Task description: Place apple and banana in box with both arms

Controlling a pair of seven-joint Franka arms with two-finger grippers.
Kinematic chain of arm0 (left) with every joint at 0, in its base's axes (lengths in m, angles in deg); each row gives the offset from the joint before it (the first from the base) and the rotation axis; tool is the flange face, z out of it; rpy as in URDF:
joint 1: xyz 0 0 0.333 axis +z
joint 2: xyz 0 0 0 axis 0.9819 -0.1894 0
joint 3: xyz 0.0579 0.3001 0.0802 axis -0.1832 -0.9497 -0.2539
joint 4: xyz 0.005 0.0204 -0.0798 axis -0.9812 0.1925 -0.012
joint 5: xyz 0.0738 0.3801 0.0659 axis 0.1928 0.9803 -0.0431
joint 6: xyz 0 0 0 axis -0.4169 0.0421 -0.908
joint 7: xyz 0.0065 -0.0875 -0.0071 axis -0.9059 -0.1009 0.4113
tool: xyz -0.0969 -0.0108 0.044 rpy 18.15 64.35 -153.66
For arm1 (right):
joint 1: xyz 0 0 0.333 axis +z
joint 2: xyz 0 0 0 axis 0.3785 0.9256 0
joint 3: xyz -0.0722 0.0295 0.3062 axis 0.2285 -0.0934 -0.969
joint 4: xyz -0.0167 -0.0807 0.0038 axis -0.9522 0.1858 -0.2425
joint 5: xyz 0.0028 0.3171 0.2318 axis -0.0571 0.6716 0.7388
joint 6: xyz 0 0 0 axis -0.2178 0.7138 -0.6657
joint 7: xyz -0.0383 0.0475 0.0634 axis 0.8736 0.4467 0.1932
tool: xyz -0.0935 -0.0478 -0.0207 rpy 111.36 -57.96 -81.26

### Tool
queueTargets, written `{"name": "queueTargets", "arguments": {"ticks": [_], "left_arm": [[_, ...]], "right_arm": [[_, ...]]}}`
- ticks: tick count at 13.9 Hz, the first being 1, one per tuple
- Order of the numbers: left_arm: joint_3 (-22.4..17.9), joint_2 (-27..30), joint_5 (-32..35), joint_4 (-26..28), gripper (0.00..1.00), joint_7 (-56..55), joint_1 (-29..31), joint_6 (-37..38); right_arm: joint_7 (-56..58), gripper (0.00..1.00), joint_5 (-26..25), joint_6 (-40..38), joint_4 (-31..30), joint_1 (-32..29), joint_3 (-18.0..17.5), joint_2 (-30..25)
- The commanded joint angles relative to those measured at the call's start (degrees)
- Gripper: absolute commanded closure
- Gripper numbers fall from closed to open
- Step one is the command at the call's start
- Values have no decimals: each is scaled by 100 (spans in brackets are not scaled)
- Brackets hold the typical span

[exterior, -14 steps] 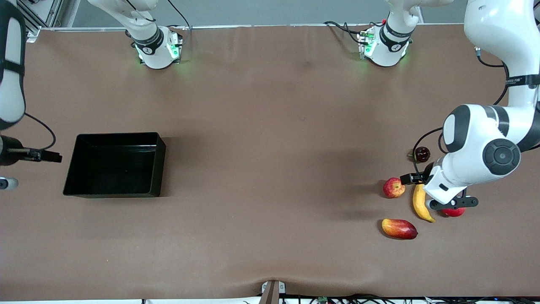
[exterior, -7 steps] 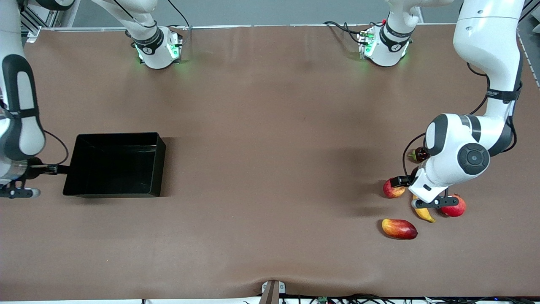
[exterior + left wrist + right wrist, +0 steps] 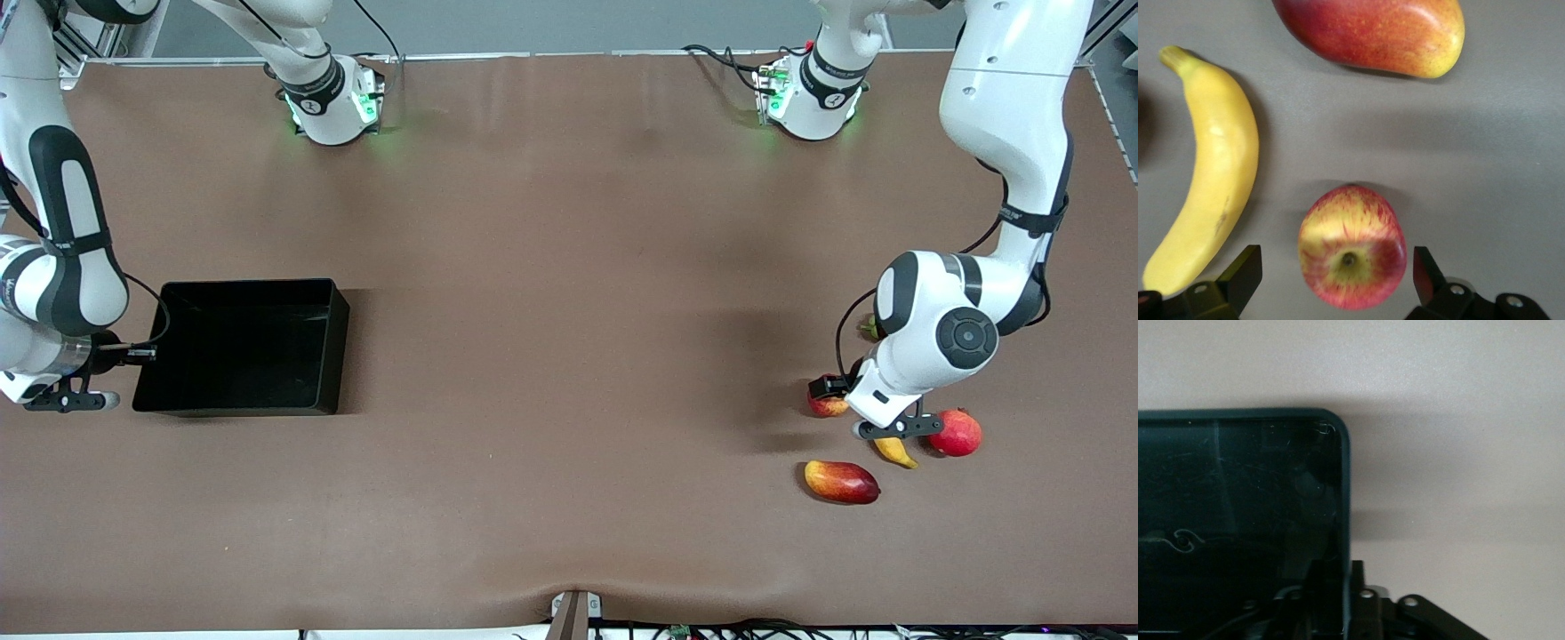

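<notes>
Toward the left arm's end of the desk, apple (image 3: 1351,260) stem end up between wide-apart left gripper (image 3: 1335,259) fingers; just beside, banana (image 3: 1208,173), long axis running toward the front camera's edge. At the right arm's end, right gripper (image 3: 1338,587) closing on box (image 3: 1346,487) wall

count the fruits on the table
5, all by the left arm: small streaked red-yellow apple, long curved yellow banana beside it, oval red-yellow mango nearest the camera, plain red round fruit beside the banana, dark red fruit partly hidden behind the arm. The arm may hide more.
</notes>
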Motion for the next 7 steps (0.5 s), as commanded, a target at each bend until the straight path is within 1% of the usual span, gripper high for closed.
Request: {"name": "queueTargets", "arguments": {"ticks": [1, 3, 4, 5, 6, 7], "left_arm": [[-2, -124, -94, 41, 0, -77, -37, -279], [-2, -194, -94, 32, 0, -77, -37, -288], [-2, -238, -94, 32, 0, -77, -37, -288], [-2, -265, -94, 32, 2, -69, -37, -288], [-2, -265, -94, 41, 28, -69, -37, -288], [-2, -265, -94, 41, 52, -34, -28, -280]], "right_arm": [[218, 100, 98, -37, -116, -68, -39, -159], [200, 100, 98, -115, -63, -51, -48, -185], [183, 100, 116, -386, 68, -7, -56, -212], [165, 100, 133, -876, 391, 46, -74, -238], [130, 100, 264, -1481, 803, 159, -74, -238], [43, 100, 552, -2000, 1120, 195, -65, -238]]}}
